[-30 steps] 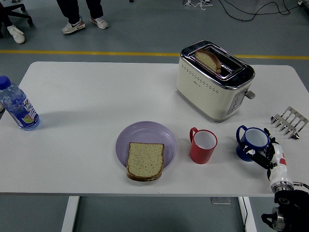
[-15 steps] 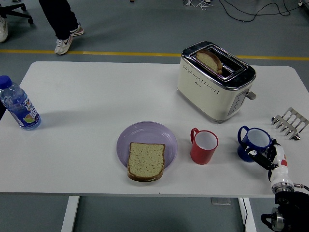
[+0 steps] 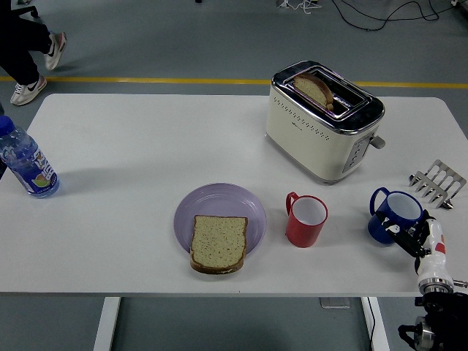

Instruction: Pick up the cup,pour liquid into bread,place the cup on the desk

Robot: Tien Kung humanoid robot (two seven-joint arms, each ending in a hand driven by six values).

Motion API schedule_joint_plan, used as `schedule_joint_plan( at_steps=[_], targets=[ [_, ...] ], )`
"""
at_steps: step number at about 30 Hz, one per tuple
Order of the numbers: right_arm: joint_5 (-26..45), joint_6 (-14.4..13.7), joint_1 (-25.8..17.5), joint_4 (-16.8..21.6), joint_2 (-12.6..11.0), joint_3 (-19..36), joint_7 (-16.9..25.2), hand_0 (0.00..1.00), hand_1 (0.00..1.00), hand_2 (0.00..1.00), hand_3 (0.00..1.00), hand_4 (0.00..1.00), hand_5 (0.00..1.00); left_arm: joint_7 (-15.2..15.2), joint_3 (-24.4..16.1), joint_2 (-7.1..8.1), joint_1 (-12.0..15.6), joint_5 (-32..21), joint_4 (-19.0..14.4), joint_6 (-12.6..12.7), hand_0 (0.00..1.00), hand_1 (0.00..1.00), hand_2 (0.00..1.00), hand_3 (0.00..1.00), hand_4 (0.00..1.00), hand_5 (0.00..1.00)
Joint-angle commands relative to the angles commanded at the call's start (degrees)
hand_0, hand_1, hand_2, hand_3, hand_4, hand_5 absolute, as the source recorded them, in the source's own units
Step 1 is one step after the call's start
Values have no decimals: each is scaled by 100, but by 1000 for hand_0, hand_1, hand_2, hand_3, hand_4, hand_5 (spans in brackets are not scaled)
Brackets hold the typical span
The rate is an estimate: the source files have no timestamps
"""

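Blue cup: a glossy blue mug with a white inside (image 3: pixel 395 215) is seen at 4 o'clock on the white table (image 3: pixel 131 146), handle towards 10 o'clock.
Right hand: the black-and-white five-fingered right hand (image 3: pixel 418 238) is pressed to the mug's 5 o'clock side; whether the fingers are closed round it cannot be told.
Bread: a square, porous brown slice of bread (image 3: pixel 219 243) is laid on a round lilac plate (image 3: pixel 219 201), overhanging its near rim.
Red cup: a smooth red mug (image 3: pixel 306 219) is set between plate and blue mug, apart from both.
Surroundings: a cream-and-chrome toaster holding a slice (image 3: pixel 325 121) at 1 o'clock; a metal toast rack (image 3: pixel 437 183) at 3 o'clock; a clear plastic bottle with a blue cap (image 3: pixel 25 161) at 9 o'clock.
Change: the blue mug and hand are shifted towards 3 o'clock since the earlier frame.
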Motion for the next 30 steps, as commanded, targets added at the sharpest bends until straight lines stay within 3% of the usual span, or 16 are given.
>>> schedule_joint_plan(
  at_steps=[9,10,15,16,17,24,30],
  targets=[
    [-411,-132,-28,310,-2,329,73,499,507,563,690,928,153,-4,-40,-1,-8,26,-4,1,668,735,736,628,393,998],
    [-468,-147,-29,353,-3,370,62,428,455,532,663,918,145,-2,-40,-1,-11,25,-5,0,668,735,737,629,391,998],
    [-720,-190,-45,567,-20,556,-55,428,455,532,663,918,145,2,-60,2,-22,34,-6,-1,668,735,737,629,391,998],
    [-798,-194,-53,627,-28,599,-95,329,365,514,583,898,133,2,-64,4,-25,39,-7,-1,668,735,737,629,392,998],
    [-836,-196,-57,655,-32,620,-113,329,365,514,583,898,133,2,-66,4,-26,42,-7,-2,668,735,737,629,392,998],
    [-1288,-93,-154,1197,-135,863,-501,287,339,510,549,887,131,12,-83,10,-34,52,-8,-2,668,735,737,629,394,998],
    [-1725,45,-251,1784,-246,1014,-1143,267,315,508,544,855,125,18,-86,18,-37,57,-7,-6,668,734,737,629,395,998]
  ],
)
